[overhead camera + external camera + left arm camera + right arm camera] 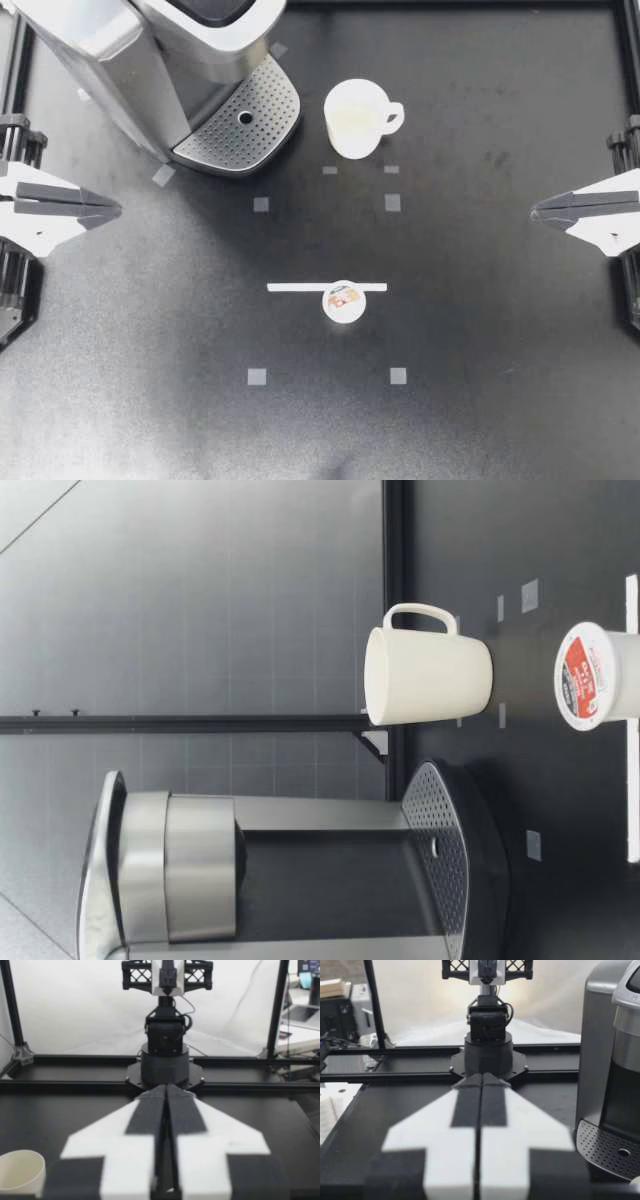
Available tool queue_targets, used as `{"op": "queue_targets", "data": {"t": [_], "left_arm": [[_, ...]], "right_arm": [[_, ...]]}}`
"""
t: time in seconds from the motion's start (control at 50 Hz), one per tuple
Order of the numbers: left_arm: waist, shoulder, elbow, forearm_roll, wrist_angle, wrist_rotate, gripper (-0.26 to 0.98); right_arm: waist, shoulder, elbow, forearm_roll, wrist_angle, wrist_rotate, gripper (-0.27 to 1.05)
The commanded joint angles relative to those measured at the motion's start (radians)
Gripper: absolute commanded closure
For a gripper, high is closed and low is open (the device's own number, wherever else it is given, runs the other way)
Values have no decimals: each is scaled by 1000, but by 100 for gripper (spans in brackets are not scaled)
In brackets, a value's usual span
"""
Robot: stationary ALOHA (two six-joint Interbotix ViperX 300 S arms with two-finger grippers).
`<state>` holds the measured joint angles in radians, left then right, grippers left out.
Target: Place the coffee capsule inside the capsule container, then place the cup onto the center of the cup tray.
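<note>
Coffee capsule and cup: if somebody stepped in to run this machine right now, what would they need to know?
Left tool: shut, empty, at its side of the table.
Right tool: shut, empty, at the opposite side.
Coffee capsule: foil up, mid-table, beside a white strip.
Cup: upright on the table, next to the cup tray of the coffee machine, not on it.
Done: nothing.
Left: capsule into its container, then cup onto the tray's centre.
</note>
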<state>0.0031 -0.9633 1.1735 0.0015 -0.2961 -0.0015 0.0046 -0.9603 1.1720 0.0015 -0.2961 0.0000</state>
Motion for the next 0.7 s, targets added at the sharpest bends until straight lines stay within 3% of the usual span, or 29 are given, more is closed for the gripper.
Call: {"op": "queue_targets", "data": {"t": [0.0, 0.14, 0.34, 0.68], "left_arm": [[18, -3, -21, 2, -9, 9, 52], [18, -2, -34, 0, -18, 9, 63], [18, -2, -38, 0, -18, 11, 63], [18, 0, -29, 2, -18, -2, 63]], "right_arm": [[2, 8, -17, 2, -5, 5, 71], [0, 61, -48, 8, 0, 12, 80], [0, 227, -120, 8, 80, 14, 80], [8, 575, -284, 12, 417, 12, 79]]}}
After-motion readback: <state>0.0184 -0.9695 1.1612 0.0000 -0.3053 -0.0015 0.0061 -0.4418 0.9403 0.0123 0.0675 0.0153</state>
